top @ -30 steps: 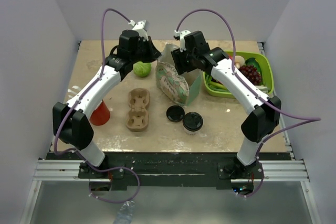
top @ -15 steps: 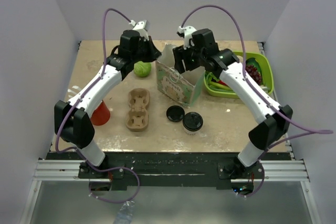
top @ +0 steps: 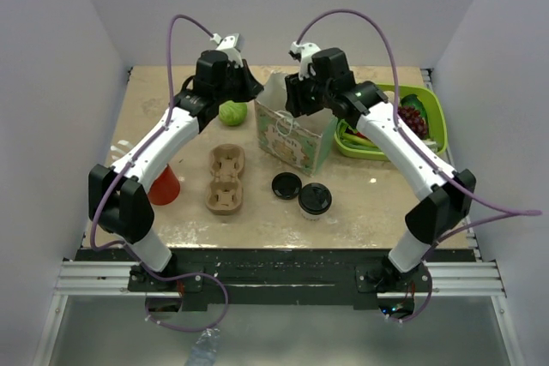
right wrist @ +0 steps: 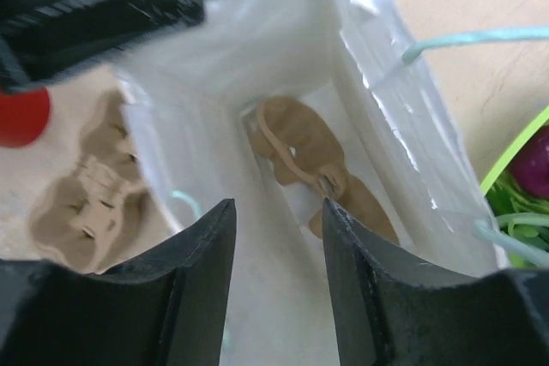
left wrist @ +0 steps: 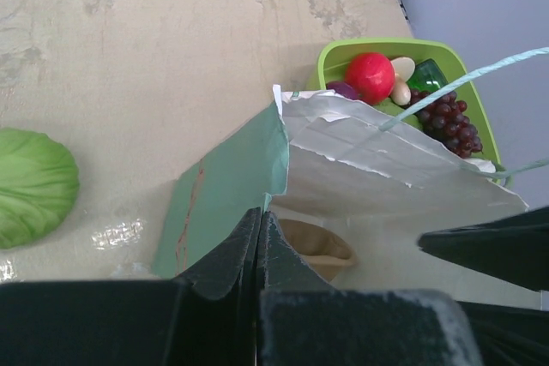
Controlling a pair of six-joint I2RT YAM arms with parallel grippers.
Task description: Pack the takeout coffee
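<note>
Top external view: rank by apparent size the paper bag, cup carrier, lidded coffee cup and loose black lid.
1. paper bag
2. cup carrier
3. lidded coffee cup and loose black lid: they look about alike from above, so they are not ranked against each other.

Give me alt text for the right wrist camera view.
Looking down into an open paper bag with a brown cardboard carrier lying at its bottom. The right gripper, open, frames the bag's mouth; a second carrier lies outside it, at left.
</note>
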